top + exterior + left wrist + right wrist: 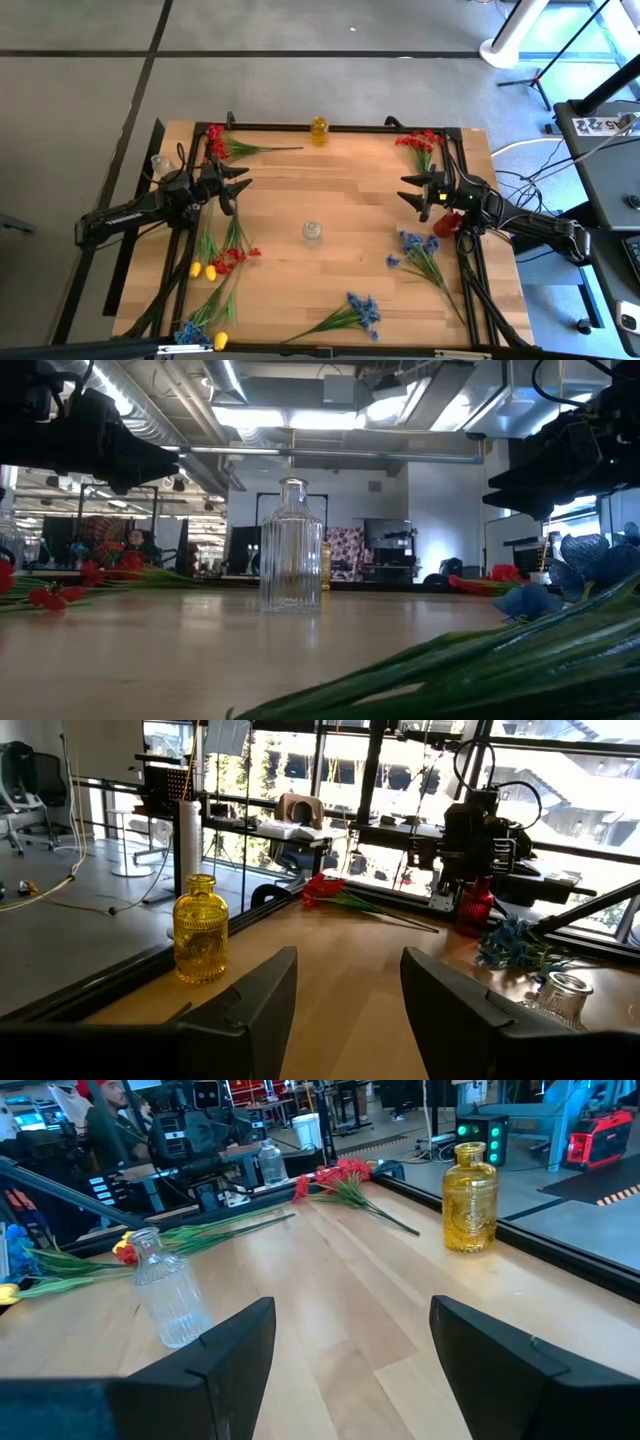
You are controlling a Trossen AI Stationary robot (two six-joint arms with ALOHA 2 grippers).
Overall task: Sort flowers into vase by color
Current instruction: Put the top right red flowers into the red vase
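Flowers lie flat on the wooden table. Red sprigs lie at the far left [215,143], the far right [420,142] and the left [232,256]. Blue sprigs lie at the near middle [362,310], the right [415,245] and the near left [190,332]. Yellow buds [196,269] lie at the left. A clear glass vase [312,232] stands upright mid-table and a yellow vase [319,130] at the far edge. My left gripper [238,186] hovers open at the left, my right gripper [410,195] open at the right, both level above the table with nothing between their fingers.
A red vase [447,222] stands by my right gripper's wrist, and a small clear bottle [160,163] stands at the table's left edge. A black frame [340,127] runs along the table's far edge and sides. Bare wood lies between the two grippers around the clear vase.
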